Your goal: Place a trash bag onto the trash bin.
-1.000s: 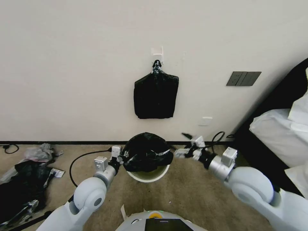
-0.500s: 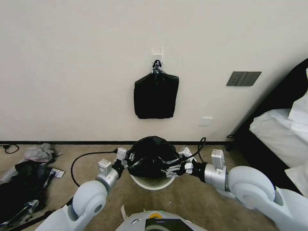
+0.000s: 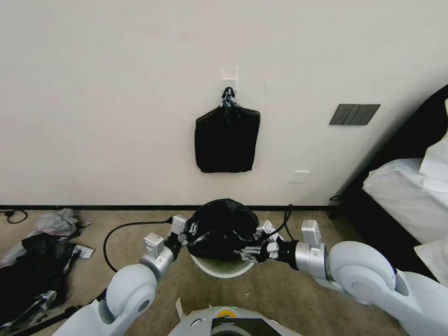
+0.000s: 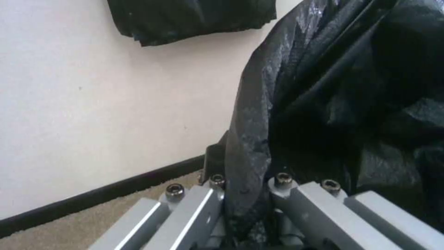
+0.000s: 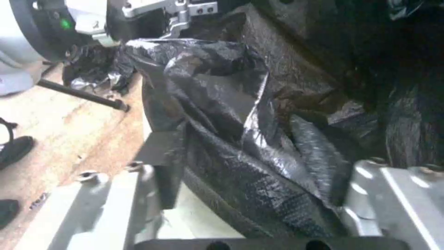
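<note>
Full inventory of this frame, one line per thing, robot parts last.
trash bag: 1, glossy black, bunched over the bin's mouth.
trash bin: 1, cream-white, on the carpet before the wall.
sheaf of bags: 1, black, hanging from a wall hook.
plastic heap: 1, black with grey scraps, floor far left.
wall switch plate: 1, dark grey, wall at right.
bed: 1, white bedding, right edge.
cable: 1, black, on the carpet.
left gripper: shut on the bag's left side.
right gripper: open around the bag's right side.

trash bag (image 3: 223,228) hides trash bin (image 3: 221,268) mouth
</note>
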Robot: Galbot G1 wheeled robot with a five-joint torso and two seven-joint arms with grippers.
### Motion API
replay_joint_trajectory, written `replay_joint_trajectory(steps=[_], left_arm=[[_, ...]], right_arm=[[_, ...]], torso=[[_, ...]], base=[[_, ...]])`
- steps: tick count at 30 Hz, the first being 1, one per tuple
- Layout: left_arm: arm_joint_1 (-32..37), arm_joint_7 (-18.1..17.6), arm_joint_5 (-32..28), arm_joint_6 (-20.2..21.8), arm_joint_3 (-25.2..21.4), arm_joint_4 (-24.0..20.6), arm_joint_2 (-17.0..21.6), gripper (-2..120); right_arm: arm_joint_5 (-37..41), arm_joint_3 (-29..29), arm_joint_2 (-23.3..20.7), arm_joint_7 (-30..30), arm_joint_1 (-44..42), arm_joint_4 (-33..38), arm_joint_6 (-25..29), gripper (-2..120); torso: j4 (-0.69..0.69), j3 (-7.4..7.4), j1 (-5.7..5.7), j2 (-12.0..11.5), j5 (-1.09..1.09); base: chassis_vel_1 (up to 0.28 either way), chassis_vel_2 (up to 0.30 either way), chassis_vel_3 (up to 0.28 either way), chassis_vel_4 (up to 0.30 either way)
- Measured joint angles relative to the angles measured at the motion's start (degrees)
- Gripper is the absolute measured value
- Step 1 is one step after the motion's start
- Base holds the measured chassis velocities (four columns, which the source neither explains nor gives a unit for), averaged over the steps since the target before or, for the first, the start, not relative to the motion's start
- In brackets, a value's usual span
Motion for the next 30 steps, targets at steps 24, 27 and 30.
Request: replay_joint_trajectory(steps=[24, 27, 30], left_arm=[[-2.1, -5.9, -13.5, 3.6, -4.2, -0.1, -0.7, 1], [-2.5, -6.8, -16.8, 4.2, -5.4, 0.1, -0.6, 1], [-3.0, -8.0, -21.8, 4.9, -7.5, 0.6, -0.5, 1]], right_arm=[[-4.5, 1.5, -0.3, -0.6, -2.3, 0.3, 3.4, 0], [-5.2, 2.4, 0.0, -0.7, -2.9, 0.3, 3.9, 0], [-5.4, 4.0, 0.6, -0.7, -3.7, 0.3, 4.4, 0]], torso=[[0.0, 0.0, 0.0, 0.0, -0.01], [0.0, 0.0, 0.0, 0.0, 0.0], [0.0, 0.0, 0.0, 0.0, 0.0]], base=[[0.0, 0.0, 0.0, 0.0], [0.0, 0.0, 0.0, 0.0], [0.0, 0.0, 0.0, 0.0]])
